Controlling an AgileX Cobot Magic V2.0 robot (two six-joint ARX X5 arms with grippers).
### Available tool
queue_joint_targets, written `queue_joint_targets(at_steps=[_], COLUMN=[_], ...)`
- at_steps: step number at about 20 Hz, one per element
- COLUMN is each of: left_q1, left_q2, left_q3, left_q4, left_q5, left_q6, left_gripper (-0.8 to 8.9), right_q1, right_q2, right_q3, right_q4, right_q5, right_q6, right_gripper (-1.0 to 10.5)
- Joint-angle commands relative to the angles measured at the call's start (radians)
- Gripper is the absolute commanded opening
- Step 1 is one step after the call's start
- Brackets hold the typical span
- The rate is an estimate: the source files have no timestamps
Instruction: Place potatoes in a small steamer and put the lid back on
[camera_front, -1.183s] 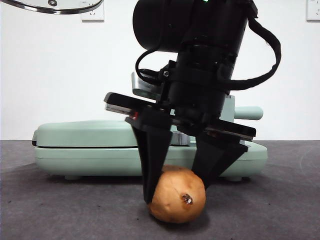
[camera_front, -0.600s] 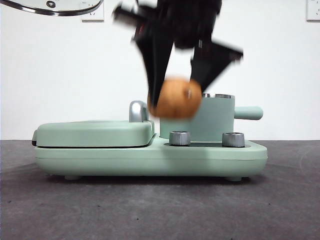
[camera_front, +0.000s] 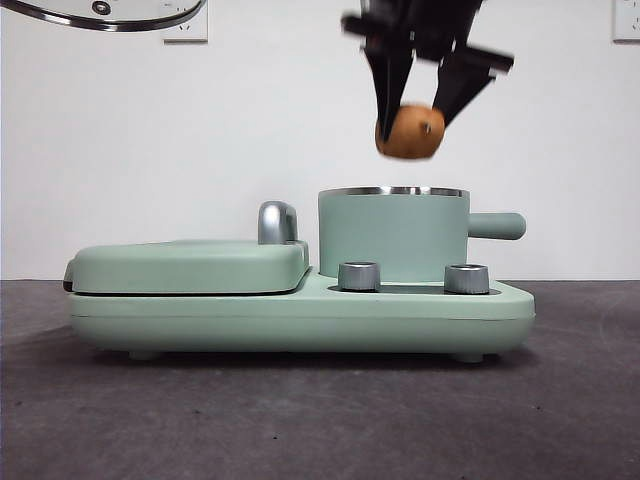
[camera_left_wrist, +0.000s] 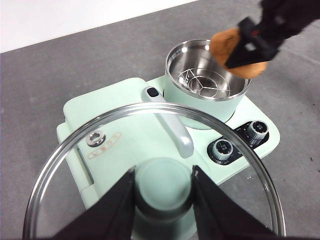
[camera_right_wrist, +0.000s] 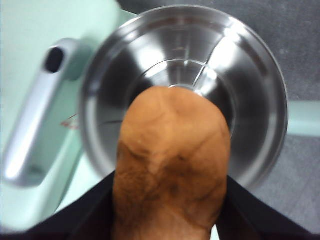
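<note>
Front view: your right gripper (camera_front: 412, 120) is hanging high over the mint-green appliance (camera_front: 300, 310), its two black jaws pinching the potato (camera_front: 410, 132) between them. The potato is sitting in the air directly above the open mouth of the small steamer (camera_front: 393, 235), clear of its steel rim and not touching it. The steamer is standing at the right end of the appliance, stubby side handle pointing right, behind two metal knobs (camera_front: 360, 276). To its left, the flat griddle cover (camera_front: 190, 265) is lying closed, its chrome handle (camera_front: 277, 222) rising at the right end. A curved steel edge of the lid (camera_front: 105, 12) is showing at the top left corner, well above the table (camera_front: 300, 420).

Left wrist view: your left gripper (camera_left_wrist: 164, 192) is gripping the lid's (camera_left_wrist: 75, 150) mint-green knob (camera_left_wrist: 162, 187) between both jaws, holding the glass disc aloft over the griddle cover. Beyond it, the steamer's (camera_left_wrist: 207, 100) bare steel interior is showing, with the other gripper carrying the potato (camera_left_wrist: 227, 45) at its far rim.

Right wrist view: the potato (camera_right_wrist: 172, 160) is filling the middle, clamped on both sides, with the steamer's (camera_right_wrist: 250, 80) steel bowl under it. The picture is blurred, so you are probably looking at a potato slightly off the bowl's centre.
</note>
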Motion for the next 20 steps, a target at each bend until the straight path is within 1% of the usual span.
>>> queue_joint_targets(at_steps=[1, 4, 7, 12, 13, 14, 15, 16, 18, 20], left_q1=[-0.006, -0.006, -0.006, -0.006, -0.006, -0.006, -0.006, -0.006, -0.006, -0.006], left_q2=[-0.003, -0.003, -0.002, -0.001, -0.001, -0.001, -0.001, 0.002, 0.014, 0.041], left_q3=[0.016, 0.016, 0.016, 0.016, 0.016, 0.016, 0.016, 0.016, 0.016, 0.016], left_q4=[0.024, 0.024, 0.025, 0.024, 0.025, 0.029, 0.032, 0.033, 0.032, 0.034], left_q5=[0.001, 0.001, 0.001, 0.001, 0.001, 0.001, 0.001, 0.001, 0.001, 0.001], left_q6=[-0.010, -0.011, -0.011, -0.010, -0.010, -0.011, -0.010, -0.011, -0.011, -0.011], left_gripper=[0.24, 0.24, 0.24, 0.24, 0.24, 0.24, 0.24, 0.24, 0.24, 0.24], right_q1=[-0.006, -0.021, -0.026, -0.032, -0.032, -0.034, -0.034, -0.035, -0.041, -0.041], right_q2=[0.092, 0.175, 0.228, 0.249, 0.249, 0.249, 0.249, 0.249, 0.248, 0.238], right_q3=[0.081, 0.126, 0.127, 0.127, 0.127, 0.127, 0.128, 0.140, 0.221, 0.338], right_q4=[-0.013, -0.008, 0.032, 0.040, 0.036, 0.037, 0.043, 0.039, -0.027, -0.142], right_q5=[-0.006, -0.020, -0.021, -0.029, -0.030, -0.028, -0.028, -0.028, -0.028, -0.016], right_q6=[-0.040, -0.052, -0.055, -0.055, -0.054, -0.054, -0.052, -0.052, -0.052, -0.062], right_gripper=[1.7, 1.7, 1.7, 1.7, 2.0, 2.9, 4.2, 5.0, 5.1, 5.1])
